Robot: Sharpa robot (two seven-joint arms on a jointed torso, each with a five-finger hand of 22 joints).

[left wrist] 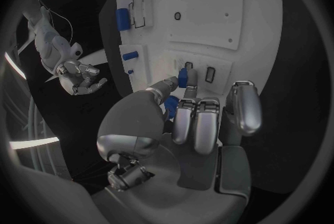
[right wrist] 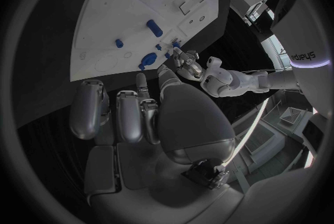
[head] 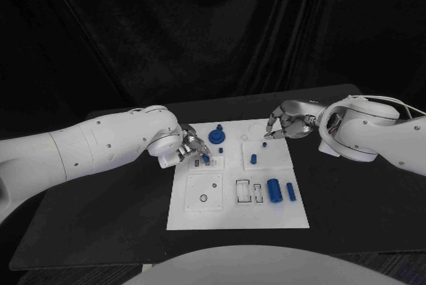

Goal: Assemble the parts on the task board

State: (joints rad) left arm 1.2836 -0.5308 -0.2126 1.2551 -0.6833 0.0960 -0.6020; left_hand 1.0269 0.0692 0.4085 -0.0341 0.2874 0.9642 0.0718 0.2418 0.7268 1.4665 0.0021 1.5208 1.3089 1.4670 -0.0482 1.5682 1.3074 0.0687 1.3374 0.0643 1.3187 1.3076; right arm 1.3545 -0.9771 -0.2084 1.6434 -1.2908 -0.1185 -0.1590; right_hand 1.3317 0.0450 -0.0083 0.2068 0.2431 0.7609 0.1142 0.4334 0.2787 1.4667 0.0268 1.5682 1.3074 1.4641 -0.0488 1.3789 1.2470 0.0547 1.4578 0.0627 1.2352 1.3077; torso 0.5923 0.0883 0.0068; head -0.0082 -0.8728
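Pinching marks the left hand [left wrist: 191, 123]: thumb and a finger hold a small blue peg [left wrist: 183, 77] just above the task board [head: 238, 216], at its left edge beside a small slot, the peg's long axis looking roughly upright toward the board. The right hand [head: 285, 126] hovers at the board's far right corner with fingers curled on nothing, farther from that slot.

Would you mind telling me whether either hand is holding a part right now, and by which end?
The left hand pinches a small blue part between thumb and a finger, apparently by its upper end, over the task board. The right hand holds nothing.
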